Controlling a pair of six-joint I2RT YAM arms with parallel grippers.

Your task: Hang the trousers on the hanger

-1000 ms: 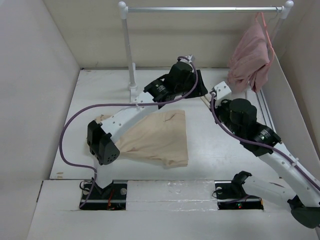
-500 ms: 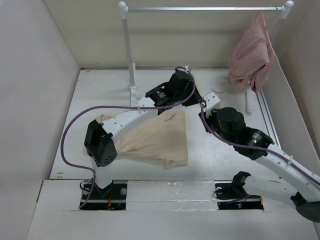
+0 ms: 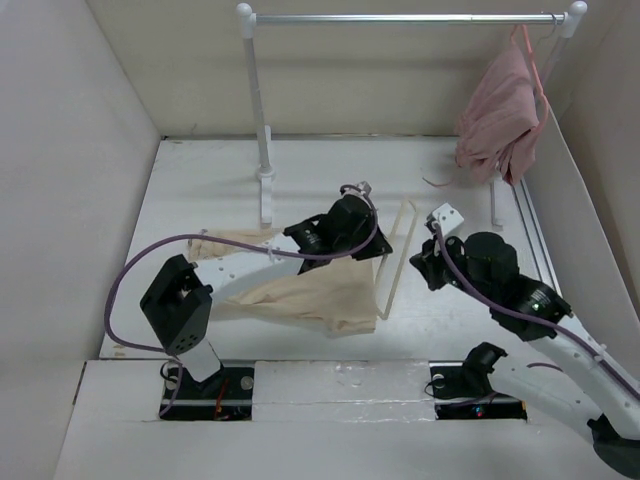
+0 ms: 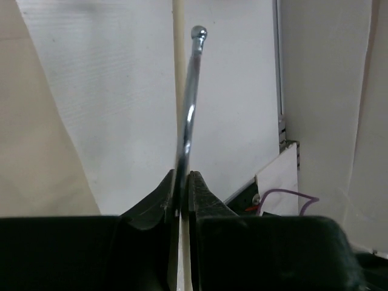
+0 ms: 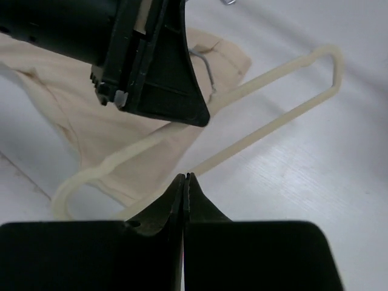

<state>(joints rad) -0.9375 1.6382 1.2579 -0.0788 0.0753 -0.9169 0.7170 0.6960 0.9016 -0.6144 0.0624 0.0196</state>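
Observation:
The cream hanger is held in the air above mid table, its long bars running front to back beside the right edge of the beige trousers, which lie crumpled on the table. My left gripper is shut on the hanger's metal hook, with a cream bar behind it. In the right wrist view the hanger lies partly over the trousers. My right gripper is shut and empty, its tips just above the hanger's lower bar.
A clothes rail on white posts spans the back. A dusty-pink garment hangs at its right end. White walls close in the table on the left, back and right.
My left gripper has pulled the hanger from the back of the table toward the front, beside the trousers. My right gripper has moved forward and left, close to the hanger.

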